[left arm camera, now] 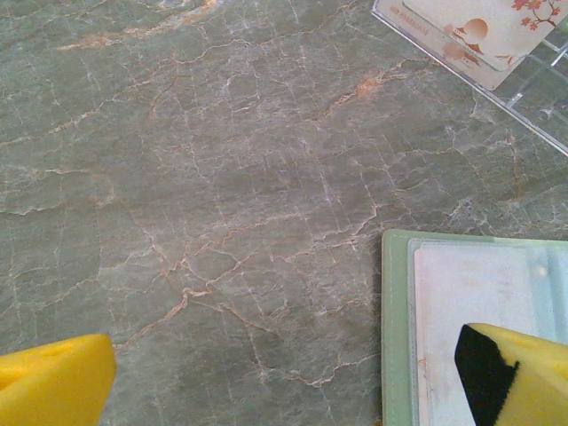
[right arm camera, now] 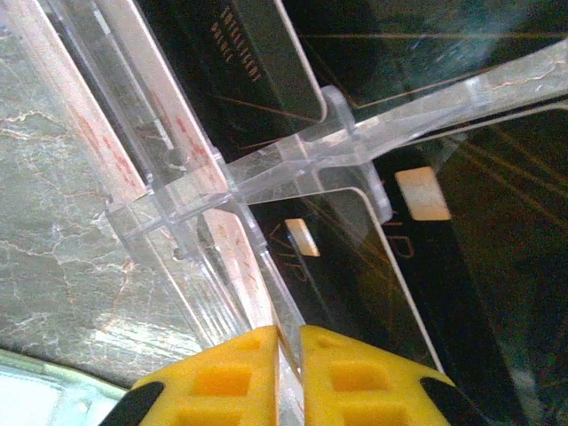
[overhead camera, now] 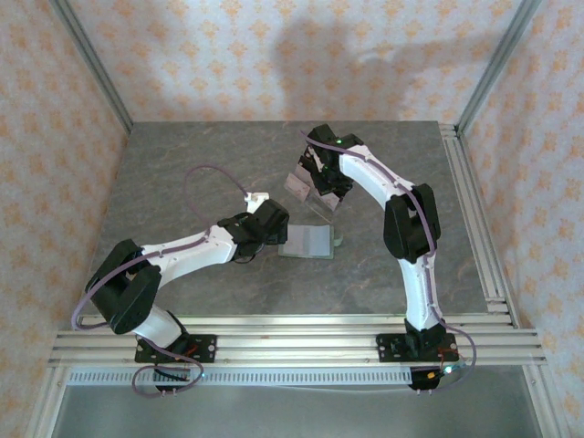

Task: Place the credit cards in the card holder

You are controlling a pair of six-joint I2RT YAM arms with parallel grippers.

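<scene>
Cards [left arm camera: 484,27] of this kind look thin, light and stiff, with a slick face. I judge that one lying flat on the table [overhead camera: 182,182] would be awkward to lift. The best hold is a pinch across a free edge that rises out of the stand [right arm camera: 355,151].

That is where the right claw [right arm camera: 286,368] is, at the far side of the stand. Its fingers are pressed almost together on the thin edge of a pale card with red blossom marks. The grip is small, so I expect the card could swivel or slip if pulled fast.

The wallet [left arm camera: 397,328] lies open and flat just near of the stand, mid-table. It looks soft and light, and I think it would slide if a card were pushed into it. The left claw [left arm camera: 284,377] hangs at its left edge, spread wide and gripping nothing.

By my count there is one wallet and one clear stand. One pale card [left arm camera: 470,319] is already lying in the wallet. At least one more pale card is in the stand, though the exact number is hard to read through the plastic. At least two dark cards [right arm camera: 355,266] sit in the stand as well.
</scene>
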